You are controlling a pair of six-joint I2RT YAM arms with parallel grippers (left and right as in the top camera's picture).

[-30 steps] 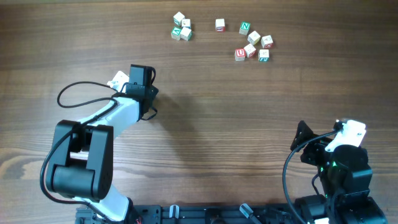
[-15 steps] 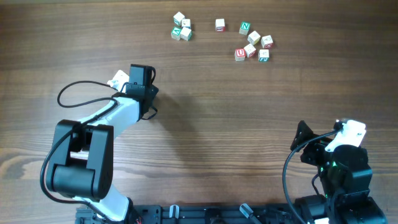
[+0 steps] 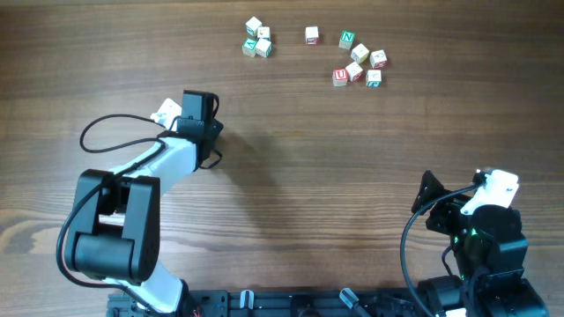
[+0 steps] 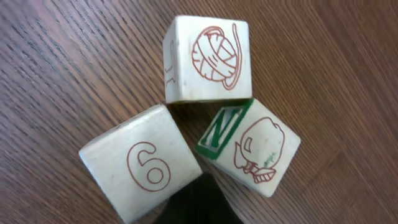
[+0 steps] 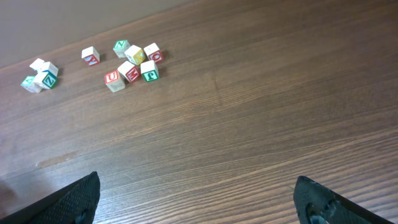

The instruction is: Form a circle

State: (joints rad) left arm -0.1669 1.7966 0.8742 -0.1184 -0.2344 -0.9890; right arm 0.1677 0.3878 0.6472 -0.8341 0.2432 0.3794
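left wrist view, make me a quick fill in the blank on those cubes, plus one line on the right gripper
The clump in the left wrist view holds ___ wooden cubes.
The lower left cube carries the red numeral ___.
The letter N on the lower right cube is printed in ___.
The right gripper has its jaws ___.
Missing words: three, 6, green, open.

The circle (image 4: 217, 127): three pale wooden cubes clumped tight, sides touching. The yarn-ball cube (image 4: 208, 59) is seen at top, the red-6 cube (image 4: 140, 165) lower left, and the green-N cube (image 4: 255, 146), tilted, lower right.
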